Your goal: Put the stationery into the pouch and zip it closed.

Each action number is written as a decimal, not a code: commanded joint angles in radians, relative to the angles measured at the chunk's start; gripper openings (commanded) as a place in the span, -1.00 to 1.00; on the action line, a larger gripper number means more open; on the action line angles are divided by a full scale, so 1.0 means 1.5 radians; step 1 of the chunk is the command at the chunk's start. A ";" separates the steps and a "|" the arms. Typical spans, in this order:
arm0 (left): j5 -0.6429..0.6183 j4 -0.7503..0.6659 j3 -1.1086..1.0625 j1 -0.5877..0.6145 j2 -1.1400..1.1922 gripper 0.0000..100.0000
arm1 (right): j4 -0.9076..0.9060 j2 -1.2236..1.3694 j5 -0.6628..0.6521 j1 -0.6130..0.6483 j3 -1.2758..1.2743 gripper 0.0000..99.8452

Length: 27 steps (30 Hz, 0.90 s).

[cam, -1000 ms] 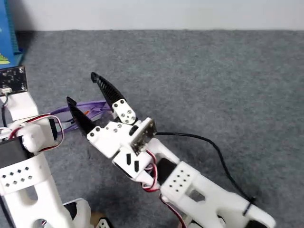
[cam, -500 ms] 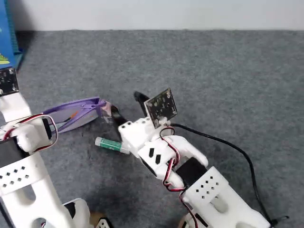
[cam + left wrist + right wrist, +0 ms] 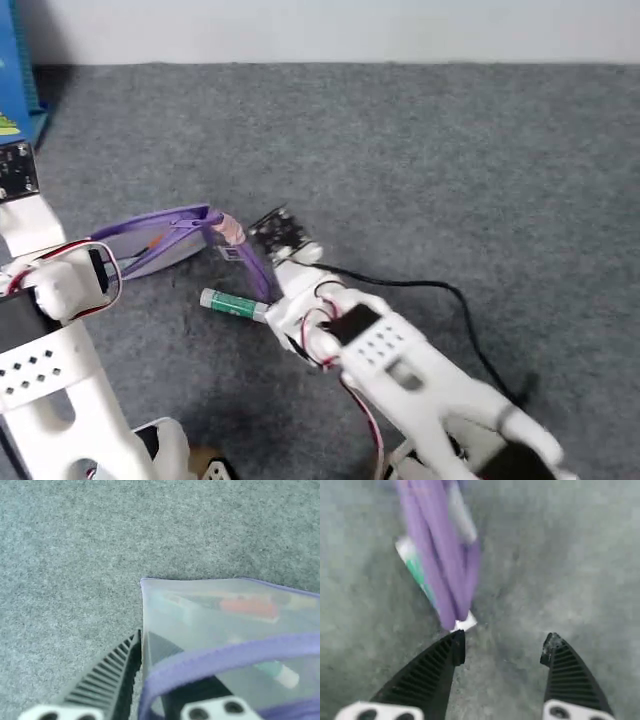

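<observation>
Beside the one pouch (image 3: 165,235) in the high view lies one green marker (image 3: 233,303), probably light, stiff and apt to roll, so best pinched mid-barrel; the right arm (image 3: 400,365) sits just past the pouch's loose purple strap (image 3: 250,265). At the pouch's corner in the left wrist view, the left gripper (image 3: 142,641) pinches the soft, likely slippery film, with one orange pen (image 3: 247,605) inside. Near the strap's end in the right wrist view, the right gripper (image 3: 502,647) stands spread, holding nothing.

Pouch (image 3: 210,625) cut off at edge, its inside hazy, green marker (image 3: 417,572) blurred
</observation>
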State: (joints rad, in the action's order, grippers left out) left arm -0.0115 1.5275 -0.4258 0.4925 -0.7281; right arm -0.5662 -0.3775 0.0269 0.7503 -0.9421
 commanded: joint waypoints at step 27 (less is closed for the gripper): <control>0.005 -0.020 -0.014 0.007 -0.008 -0.97 | -0.015 0.171 -0.033 -0.017 0.129 -0.98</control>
State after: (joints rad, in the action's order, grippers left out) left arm -0.0115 1.5259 -0.4442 0.4925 -0.7373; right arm -0.5217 -0.0230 -0.0115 0.7687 -0.7764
